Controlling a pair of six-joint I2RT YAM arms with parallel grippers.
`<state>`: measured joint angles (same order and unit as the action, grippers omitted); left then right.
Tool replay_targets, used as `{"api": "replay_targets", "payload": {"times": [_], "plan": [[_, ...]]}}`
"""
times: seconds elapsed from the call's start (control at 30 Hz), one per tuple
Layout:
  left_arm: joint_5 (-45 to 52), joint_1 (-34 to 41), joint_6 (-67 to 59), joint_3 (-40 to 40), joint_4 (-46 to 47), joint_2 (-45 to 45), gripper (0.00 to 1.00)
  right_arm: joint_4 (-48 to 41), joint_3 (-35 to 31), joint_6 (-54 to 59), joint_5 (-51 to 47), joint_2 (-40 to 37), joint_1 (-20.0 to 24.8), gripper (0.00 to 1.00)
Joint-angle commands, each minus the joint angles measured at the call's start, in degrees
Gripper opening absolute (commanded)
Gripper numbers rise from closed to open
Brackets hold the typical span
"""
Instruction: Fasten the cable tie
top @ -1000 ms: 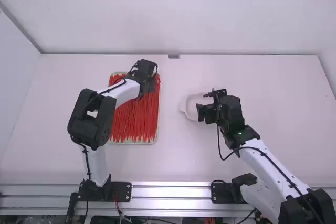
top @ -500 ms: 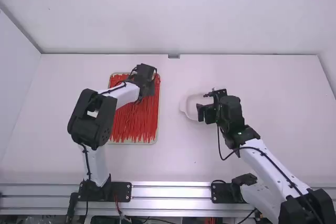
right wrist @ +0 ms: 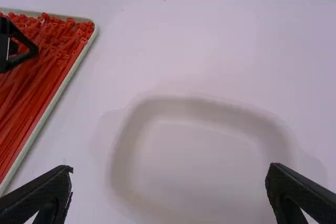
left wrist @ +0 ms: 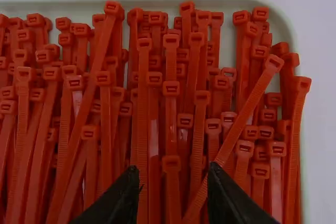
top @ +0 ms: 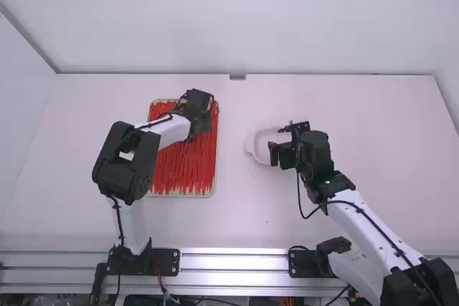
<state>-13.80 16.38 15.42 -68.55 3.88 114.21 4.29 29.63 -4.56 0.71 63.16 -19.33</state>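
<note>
— Where are the cable ties?
— On the white table (top: 373,105), a tray (left wrist: 252,4) at nine o'clock from centre holds the red cable ties (top: 183,166) (a thick heap). The white dish (right wrist: 199,150) sits at the tray's three o'clock.
— And the jaws?
— The left gripper (left wrist: 173,169), at the tray's one o'clock, stands partly open over the ties, gripping none. The right gripper (right wrist: 168,167) gapes wide above the dish, empty.

A white dish (right wrist: 202,150) sits on the white surface (top: 373,120), with a small grey tab (top: 237,76) at the surface's far edge.
</note>
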Motion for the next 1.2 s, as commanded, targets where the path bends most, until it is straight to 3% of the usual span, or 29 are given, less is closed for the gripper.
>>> {"api": "replay_targets", "payload": {"times": [0.0,0.67,1.17], "plan": [[-0.9,0.0,-0.2,0.4,-0.2,1.0,0.34,-0.1,2.2,-0.2,-0.3,0.2,-0.2,0.98],[-1.8,-0.1,0.9,-2.4,0.0,4.9,0.35,-0.1,2.2,-0.1,-0.3,0.2,-0.2,0.98],[-3.7,0.1,1.7,-7.3,5.8,4.2,0.33,-0.3,2.2,-0.2,-0.4,0.2,-0.2,0.98]]}}
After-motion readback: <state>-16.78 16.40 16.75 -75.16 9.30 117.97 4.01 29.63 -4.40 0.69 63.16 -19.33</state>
